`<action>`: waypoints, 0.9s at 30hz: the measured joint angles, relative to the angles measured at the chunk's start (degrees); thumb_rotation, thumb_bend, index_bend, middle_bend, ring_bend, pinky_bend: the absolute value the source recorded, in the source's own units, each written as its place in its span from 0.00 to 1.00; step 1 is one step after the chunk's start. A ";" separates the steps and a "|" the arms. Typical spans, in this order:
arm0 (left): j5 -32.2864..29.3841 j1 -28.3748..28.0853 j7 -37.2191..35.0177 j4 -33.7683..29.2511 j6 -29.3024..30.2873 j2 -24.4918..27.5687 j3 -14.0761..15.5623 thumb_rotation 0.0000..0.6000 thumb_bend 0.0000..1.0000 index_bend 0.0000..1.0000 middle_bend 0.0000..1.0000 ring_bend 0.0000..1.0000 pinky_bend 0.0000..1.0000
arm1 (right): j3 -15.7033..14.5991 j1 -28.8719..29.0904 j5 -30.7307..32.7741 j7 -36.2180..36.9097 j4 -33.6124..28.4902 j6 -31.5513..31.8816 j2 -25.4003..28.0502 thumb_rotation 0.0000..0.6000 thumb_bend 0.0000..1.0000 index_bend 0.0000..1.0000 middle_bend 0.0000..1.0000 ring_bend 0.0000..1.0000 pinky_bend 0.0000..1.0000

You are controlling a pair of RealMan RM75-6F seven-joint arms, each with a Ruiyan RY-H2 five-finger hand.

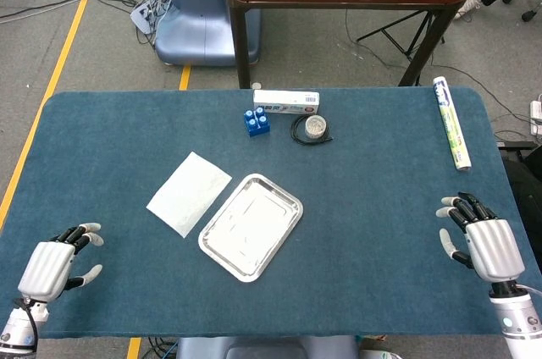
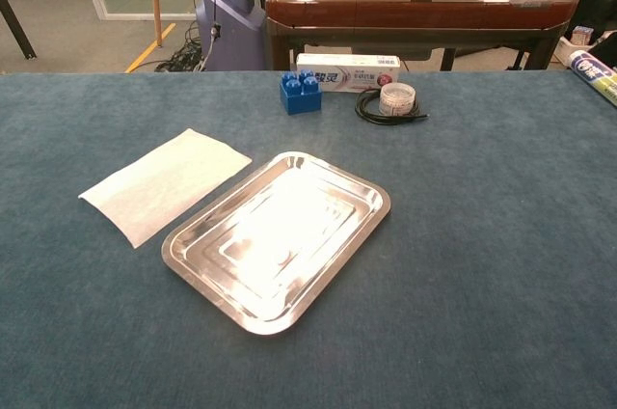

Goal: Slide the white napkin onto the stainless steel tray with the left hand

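A white napkin (image 1: 189, 193) (image 2: 166, 182) lies flat on the blue table, just left of the stainless steel tray (image 1: 251, 225) (image 2: 278, 238), whose inside holds nothing. My left hand (image 1: 55, 263) hovers open near the table's front left corner, well short of the napkin. At the front right my right hand (image 1: 482, 240) is open too, with nothing in it. Neither hand shows in the chest view.
At the back stand a blue block (image 1: 257, 120) (image 2: 300, 93), a white toothpaste box (image 1: 286, 102) (image 2: 347, 71) and a tape roll inside a black cable loop (image 1: 312, 129) (image 2: 393, 100). A wrapped roll (image 1: 451, 122) lies by the right edge.
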 measured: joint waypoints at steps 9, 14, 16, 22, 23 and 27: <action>4.89 -7.52 -5.66 8.65 -4.64 -5.88 -0.26 1.00 0.08 0.31 0.00 0.00 0.21 | 0.13 0.13 0.61 0.58 0.16 -0.47 0.30 1.00 0.45 0.40 0.31 0.18 0.41; 5.53 -11.13 -6.46 12.94 -7.52 -9.84 -0.69 1.00 0.08 0.34 0.00 0.00 0.18 | 0.04 -0.36 0.51 1.47 0.16 0.46 0.59 1.00 0.45 0.40 0.31 0.18 0.41; 5.51 -12.42 -7.17 14.34 -8.49 -11.26 -0.88 1.00 0.08 0.36 0.00 0.00 0.18 | 0.05 -0.63 0.51 1.88 0.16 0.97 0.69 1.00 0.45 0.40 0.31 0.18 0.41; 4.93 -14.82 -8.13 18.08 -9.89 -14.22 -1.32 1.00 0.08 0.44 0.00 0.00 0.18 | 0.03 -1.01 0.42 2.48 0.24 1.54 0.84 1.00 0.45 0.40 0.31 0.18 0.41; 4.66 -15.15 -8.21 18.49 -10.12 -14.58 -1.42 1.00 0.08 0.45 0.00 0.00 0.18 | 0.03 -0.98 0.44 2.44 0.26 1.46 0.83 1.00 0.45 0.40 0.31 0.18 0.41; 3.23 -16.06 -7.84 19.39 -11.66 -15.29 -1.75 1.00 0.08 0.46 0.00 0.00 0.17 | -0.01 -0.78 0.48 2.15 0.23 0.95 0.83 1.00 0.45 0.40 0.31 0.18 0.41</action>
